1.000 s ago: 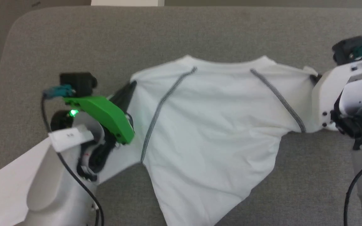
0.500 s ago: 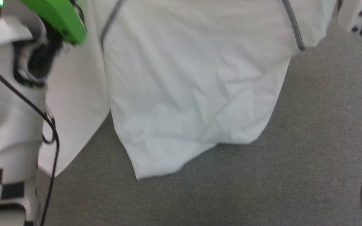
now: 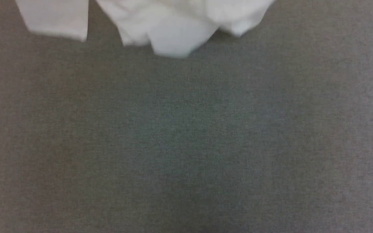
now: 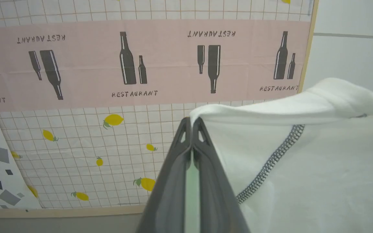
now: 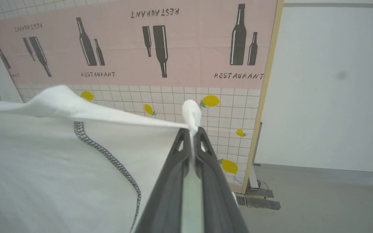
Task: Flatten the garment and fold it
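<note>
Patterned wall [image 4: 141, 94] ahead, left tool [image 4: 192, 122] and right tool [image 5: 193, 131] pointing toward it, each pinching top edge of garment [image 4: 319, 168]

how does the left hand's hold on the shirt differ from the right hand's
The left hand pinches the shirt right at its edge; the right hand has a small tuft of cloth poking past its tip. In the left wrist view the cloth spreads to the right of the left hand; in the right wrist view, to the left of the right hand. Both are shut on the shirt.
</note>
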Available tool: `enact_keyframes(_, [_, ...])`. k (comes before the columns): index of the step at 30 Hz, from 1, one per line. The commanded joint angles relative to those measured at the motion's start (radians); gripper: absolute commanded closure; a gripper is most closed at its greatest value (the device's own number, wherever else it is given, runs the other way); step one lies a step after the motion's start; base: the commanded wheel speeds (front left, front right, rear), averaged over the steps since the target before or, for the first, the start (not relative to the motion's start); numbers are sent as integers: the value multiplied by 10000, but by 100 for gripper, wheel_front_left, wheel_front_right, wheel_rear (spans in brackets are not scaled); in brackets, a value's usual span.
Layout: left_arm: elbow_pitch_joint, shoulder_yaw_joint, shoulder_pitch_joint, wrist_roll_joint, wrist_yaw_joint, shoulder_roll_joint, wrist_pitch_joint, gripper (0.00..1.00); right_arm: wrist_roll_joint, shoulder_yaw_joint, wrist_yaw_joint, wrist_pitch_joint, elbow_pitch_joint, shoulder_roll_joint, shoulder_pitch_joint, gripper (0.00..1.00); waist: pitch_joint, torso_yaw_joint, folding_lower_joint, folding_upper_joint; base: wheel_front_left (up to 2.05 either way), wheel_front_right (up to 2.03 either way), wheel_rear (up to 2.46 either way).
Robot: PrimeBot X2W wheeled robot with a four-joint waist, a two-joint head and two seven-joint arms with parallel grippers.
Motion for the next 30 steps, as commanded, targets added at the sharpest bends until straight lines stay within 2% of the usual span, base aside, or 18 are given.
enact_keyframes(1, [206, 104, -437, 189, 88, 183, -368, 100, -207, -246, -23, -437, 192, -90, -413, 100, 620, -138, -1, 0, 0, 0, 0])
enact_keyframes(8, [1049, 257, -1613, 305, -52, 124, -2105, 100, -106, -315, -23, -2443, 1453, -68, -1799, 100, 1282, -126, -1, 0, 0, 0, 0])
enact_keyframes(16, [2259, 126, -1302, -44, -534, -137, -2982, 100, 181, -8, -23, -3257, 2658, -66, -1795, 100, 1704, 27, -1, 0, 0, 0, 0])
enact_keyframes(24, [2474, -698, 98, -433, -876, 21, -2793, 100, 1149, 1095, -23, -3708, 2433, -175, 13, 100, 1198, 205, -1, 0, 0, 0, 0])
enact_keyframes(30, [1084, -1199, 2656, -1228, -902, 179, -2540, 100, 2719, 1647, -23, -3768, 949, -855, 2911, 100, -51, 436, -1, 0, 0, 0, 0])
